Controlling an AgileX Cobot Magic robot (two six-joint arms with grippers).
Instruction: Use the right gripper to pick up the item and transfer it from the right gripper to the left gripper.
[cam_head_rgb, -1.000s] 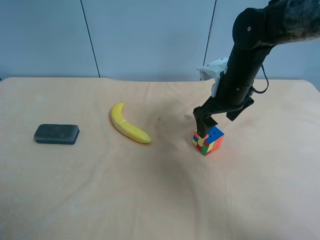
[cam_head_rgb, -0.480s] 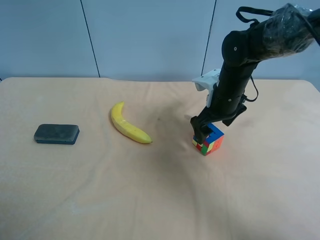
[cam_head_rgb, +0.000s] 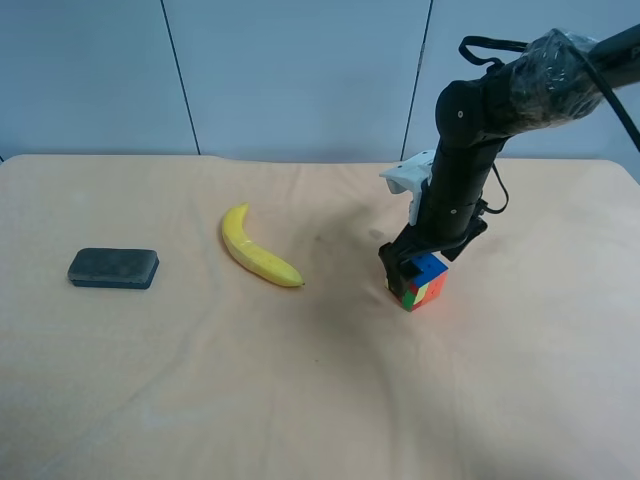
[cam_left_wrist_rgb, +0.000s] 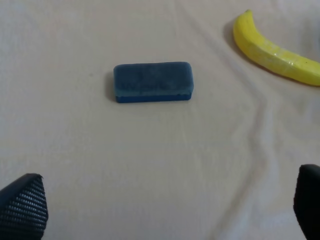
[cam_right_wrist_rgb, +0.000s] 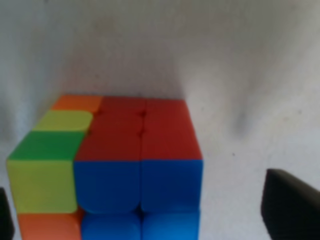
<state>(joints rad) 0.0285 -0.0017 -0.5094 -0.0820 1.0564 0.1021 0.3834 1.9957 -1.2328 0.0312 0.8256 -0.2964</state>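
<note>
The puzzle cube (cam_head_rgb: 428, 282) sits on the tan table, right of centre. The right gripper (cam_head_rgb: 408, 272), on the black arm at the exterior high view's right, is lowered over it, its fingers down at the cube's sides. In the right wrist view the cube (cam_right_wrist_rgb: 135, 165) fills the middle with red and blue faces; the right gripper (cam_right_wrist_rgb: 150, 215) is open, one finger (cam_right_wrist_rgb: 292, 207) standing apart from the cube. The left gripper (cam_left_wrist_rgb: 165, 205) is open and empty, high above the table, and out of the exterior high view.
A yellow banana (cam_head_rgb: 255, 250) lies left of the cube, also in the left wrist view (cam_left_wrist_rgb: 272, 50). A dark grey-green block (cam_head_rgb: 113, 267) lies at the far left, below the left gripper (cam_left_wrist_rgb: 152, 81). The tan cloth is wrinkled.
The right arm has come down and shifted slightly left, bringing its fingers lower around the cube. The cube, banana and block have not moved.
</note>
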